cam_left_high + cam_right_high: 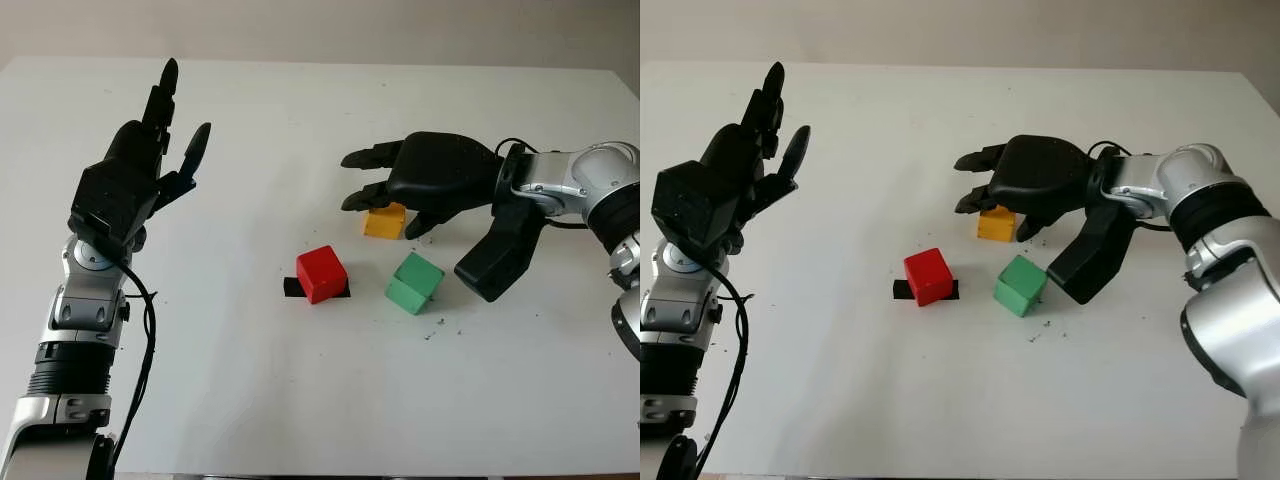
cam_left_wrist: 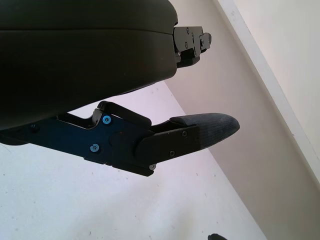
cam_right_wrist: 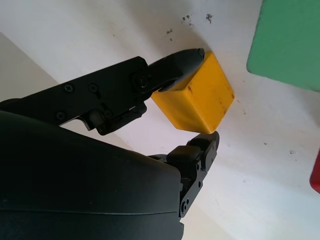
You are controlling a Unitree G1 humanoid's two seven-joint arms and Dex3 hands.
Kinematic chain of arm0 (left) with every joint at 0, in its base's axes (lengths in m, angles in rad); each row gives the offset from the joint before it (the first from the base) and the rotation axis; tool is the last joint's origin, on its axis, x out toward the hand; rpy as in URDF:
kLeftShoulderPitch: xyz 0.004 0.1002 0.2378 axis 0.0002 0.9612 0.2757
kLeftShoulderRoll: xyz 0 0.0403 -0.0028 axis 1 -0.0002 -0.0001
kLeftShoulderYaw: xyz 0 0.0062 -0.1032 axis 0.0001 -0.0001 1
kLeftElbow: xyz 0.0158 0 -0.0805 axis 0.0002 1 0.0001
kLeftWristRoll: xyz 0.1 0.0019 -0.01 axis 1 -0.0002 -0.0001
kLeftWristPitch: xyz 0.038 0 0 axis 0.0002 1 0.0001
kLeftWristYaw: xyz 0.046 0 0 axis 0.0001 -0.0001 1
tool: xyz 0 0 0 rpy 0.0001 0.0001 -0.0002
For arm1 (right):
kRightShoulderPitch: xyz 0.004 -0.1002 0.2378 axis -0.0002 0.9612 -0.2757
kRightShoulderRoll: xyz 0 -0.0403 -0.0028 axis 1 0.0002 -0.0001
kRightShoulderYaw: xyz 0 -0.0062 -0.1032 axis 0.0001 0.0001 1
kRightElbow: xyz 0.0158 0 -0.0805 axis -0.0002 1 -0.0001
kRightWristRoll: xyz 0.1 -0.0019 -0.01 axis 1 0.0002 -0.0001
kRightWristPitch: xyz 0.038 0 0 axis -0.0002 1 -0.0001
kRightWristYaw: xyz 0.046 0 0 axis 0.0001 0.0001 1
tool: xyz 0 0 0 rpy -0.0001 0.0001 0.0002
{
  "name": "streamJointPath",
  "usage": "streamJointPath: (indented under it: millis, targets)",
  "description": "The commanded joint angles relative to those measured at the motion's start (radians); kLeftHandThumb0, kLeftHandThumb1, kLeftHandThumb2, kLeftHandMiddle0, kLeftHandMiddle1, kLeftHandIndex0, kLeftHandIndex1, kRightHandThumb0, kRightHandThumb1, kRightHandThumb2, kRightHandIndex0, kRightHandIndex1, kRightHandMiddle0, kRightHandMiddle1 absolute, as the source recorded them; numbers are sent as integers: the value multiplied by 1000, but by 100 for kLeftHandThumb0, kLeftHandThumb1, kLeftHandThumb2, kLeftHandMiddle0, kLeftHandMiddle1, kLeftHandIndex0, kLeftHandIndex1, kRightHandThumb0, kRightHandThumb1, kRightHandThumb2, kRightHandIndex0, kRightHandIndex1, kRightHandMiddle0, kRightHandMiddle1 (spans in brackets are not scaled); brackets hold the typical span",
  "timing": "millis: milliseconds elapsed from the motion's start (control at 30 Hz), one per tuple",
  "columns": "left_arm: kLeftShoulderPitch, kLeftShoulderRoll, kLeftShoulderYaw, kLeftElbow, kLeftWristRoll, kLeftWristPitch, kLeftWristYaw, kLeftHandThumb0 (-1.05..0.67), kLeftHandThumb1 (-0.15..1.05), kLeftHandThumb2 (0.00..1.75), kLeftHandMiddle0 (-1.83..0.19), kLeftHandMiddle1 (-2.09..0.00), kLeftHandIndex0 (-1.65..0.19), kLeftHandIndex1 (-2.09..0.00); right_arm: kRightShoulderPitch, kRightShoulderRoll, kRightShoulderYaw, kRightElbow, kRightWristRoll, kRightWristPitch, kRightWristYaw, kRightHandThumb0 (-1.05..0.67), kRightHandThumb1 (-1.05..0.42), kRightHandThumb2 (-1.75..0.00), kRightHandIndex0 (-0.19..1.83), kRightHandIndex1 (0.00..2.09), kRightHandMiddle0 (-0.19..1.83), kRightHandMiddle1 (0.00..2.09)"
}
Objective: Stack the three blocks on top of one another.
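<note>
Right hand [image 1: 395, 185] sits over the yellow block [image 3: 196, 97], fingers closing around it with one fingertip [image 3: 192, 55] touching its edge; block remains on the white table [image 1: 300, 400]. Red block [image 1: 322, 273] lies at seven o'clock from the yellow, green block [image 1: 414, 281] at five o'clock. Left hand [image 1: 135, 165] open, raised at the table's nine o'clock side.

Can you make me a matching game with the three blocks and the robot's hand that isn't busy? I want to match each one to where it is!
Things:
1. yellow block
2. red block
3. green block
4. left hand

Places:
A. raised above the table, open
B. on a black patch
C. between the right hand fingers
D. nearest the right forearm, alone on the table

Pairs: 1-C, 2-B, 3-D, 4-A
</note>
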Motion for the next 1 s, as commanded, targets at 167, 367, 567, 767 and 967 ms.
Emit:
streamJointPath:
  millis: [167, 367, 567, 767, 967]
  targets:
    - [16, 11, 2, -12, 1, -17, -4, -64, 105, 63, 14, -5, 14, -5, -36, 15, 17, 28, -12, 38, -27, -33, -96, -6, 35, 6, 68, 69]
    - [18, 9, 2, -10, -3, -14, -8, -64, 105, 63, 15, -5, 14, -5, -57, 14, 39, 44, -38, 63, -71, -33, -91, -4, 40, 7, 58, 109]
    - [23, 8, -1, -20, 2, -7, -6, -65, 105, 64, 14, -5, 14, -5, -60, 19, 8, 73, 17, 53, -47, -31, -91, -5, 41, 7, 57, 109]
    - [25, 10, -3, -19, 8, -11, -6, -66, 105, 64, 13, -6, 14, -5, -95, 27, -155, 104, 281, 6, 288, -35, -89, -5, 40, 6, 53, 117]
    - [21, 5, -6, -13, 8, -16, -8, -65, 105, 64, 14, -5, 14, -5, -115, 28, -295, 28, 486, 28, 567, -34, -90, -5, 37, 4, 50, 112]
